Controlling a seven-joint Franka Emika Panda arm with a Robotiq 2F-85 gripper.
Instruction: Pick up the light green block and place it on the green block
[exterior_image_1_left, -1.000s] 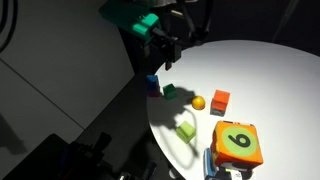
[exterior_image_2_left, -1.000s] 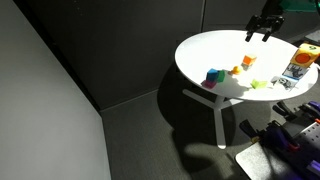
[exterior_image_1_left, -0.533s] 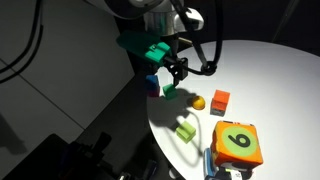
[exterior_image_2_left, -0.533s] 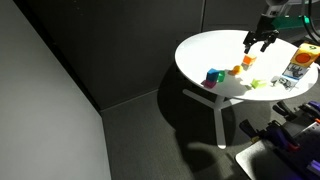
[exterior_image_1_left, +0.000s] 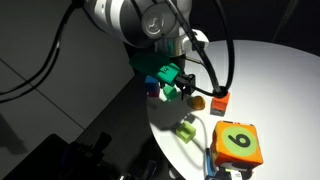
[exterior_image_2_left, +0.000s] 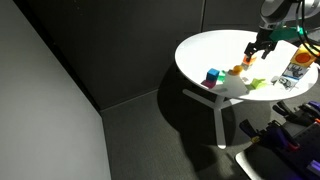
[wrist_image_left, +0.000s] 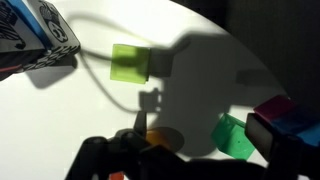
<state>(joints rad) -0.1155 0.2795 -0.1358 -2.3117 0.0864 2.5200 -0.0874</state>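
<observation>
Claw (exterior_image_2_left: 257, 55) spread, empty; light green block (wrist_image_left: 129, 62) lies near the counter (exterior_image_1_left: 270, 70) edge; an off-centre descent could knock it off.

In both exterior views the round white worktop (exterior_image_1_left: 280, 70) (exterior_image_2_left: 205, 50) shows: close and steep, distant and whole; wrist view faces down.
</observation>
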